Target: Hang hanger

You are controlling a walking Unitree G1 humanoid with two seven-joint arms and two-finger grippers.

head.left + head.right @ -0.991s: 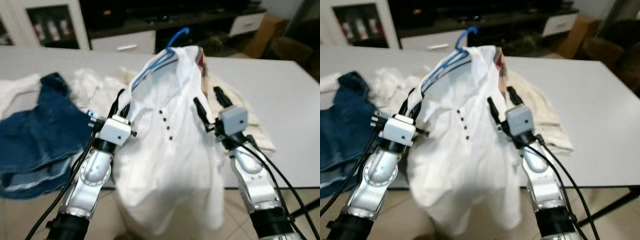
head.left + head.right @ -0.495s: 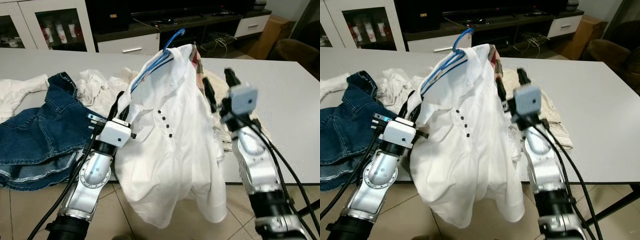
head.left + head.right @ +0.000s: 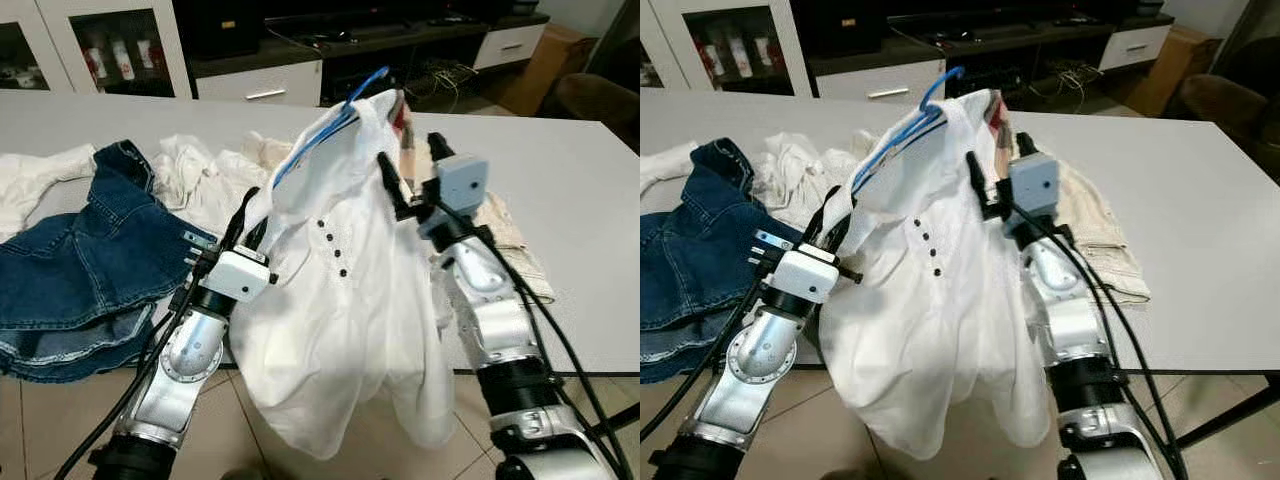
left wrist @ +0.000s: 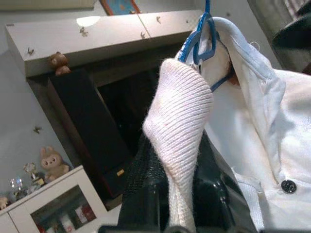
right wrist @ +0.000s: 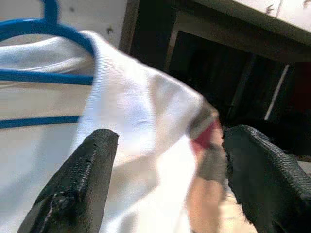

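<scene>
While the head views look down on a grey table [image 3: 590,190], items read as follows from 9 o'clock to 3 o'clock. White cloth [image 3: 40,175] lies at the far 9 o'clock edge. Blue jeans [image 3: 80,270] lie next to it, spread across the table's near edge. More crumpled white clothes [image 3: 205,180] sit just behind the jeans, toward 12 o'clock.

The left gripper [image 3: 247,215] is raised at centre-left, its fingers pointing toward 12 o'clock. In the left wrist view the fingers [image 4: 146,194] are narrow and clamped on a ribbed white fold of the shirt [image 3: 340,300]. The shirt hangs off the table's near edge toward 6 o'clock, with dark buttons down its front.

The blue hanger [image 3: 330,130] sits inside the shirt's collar. Its hook [image 3: 372,78] points toward 12 o'clock, above the fabric, free of any support. The hanger is held up in the air over the table by way of the shirt.

The right gripper [image 3: 410,175] is at the shirt's 3 o'clock side, near the collar. In the right wrist view its fingers [image 5: 87,184] are spread wide, with the collar between them. No contact with the fabric can be confirmed.

A beige cloth [image 3: 505,235] lies flat on the table behind the right arm. Cabinets [image 3: 100,45] stand at 12 o'clock beyond the table.
</scene>
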